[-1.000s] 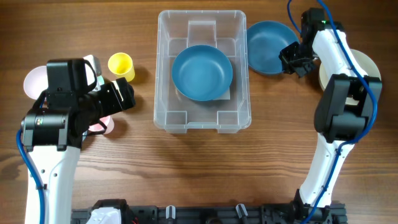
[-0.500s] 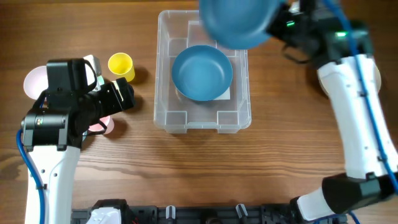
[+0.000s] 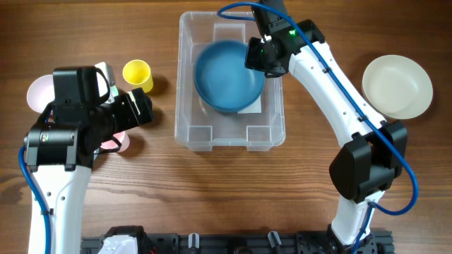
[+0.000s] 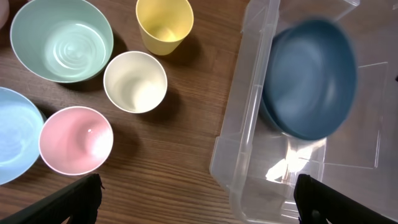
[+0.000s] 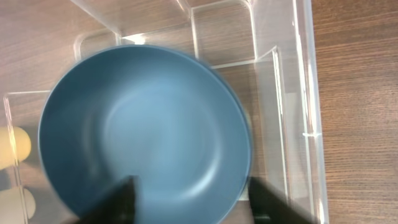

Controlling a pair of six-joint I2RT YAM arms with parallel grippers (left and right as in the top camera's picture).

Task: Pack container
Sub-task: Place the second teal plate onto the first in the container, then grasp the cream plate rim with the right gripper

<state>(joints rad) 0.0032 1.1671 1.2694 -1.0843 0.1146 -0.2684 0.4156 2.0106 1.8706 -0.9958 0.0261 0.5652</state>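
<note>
Fingers (image 4: pixel 84 199) of the left gripper (image 4: pixel 198 193) stand wide apart and hold nothing, hanging over the wooden table (image 3: pixel 226 197) near the left side of the scene. Beneath and beside them sit small pieces not yet packed: a round mint-green bowl (image 4: pixel 62 38), a pale blue bowl (image 4: pixel 12 146) cut off by the picture's edge, a pink cup (image 4: pixel 76 140), a cream-white cup (image 4: pixel 135 81) and a yellow cup (image 4: pixel 165 25). To their right, at the middle of the table, stands the clear rectangular plastic container (image 3: pixel 185 85). Inside it lies a dark blue round bowl (image 3: pixel 227 74), blurred, and a second rim of the same blue (image 5: pixel 247 149) shows just under its edge, so it seems to be nesting onto another bowl. Over the bowl's right edge is the right gripper (image 5: pixel 193 200); its blurred fingers (image 5: pixel 121 202) sit partly apart at the bowl's near edge, and it cannot be told whether they grip the bowl. Far right, well apart from the container, rests a cream round bowl (image 3: pixel 397 86). Judged from this, packing is in its early part: two blue bowls look to be inside, and at least six pieces lie outside.
</note>
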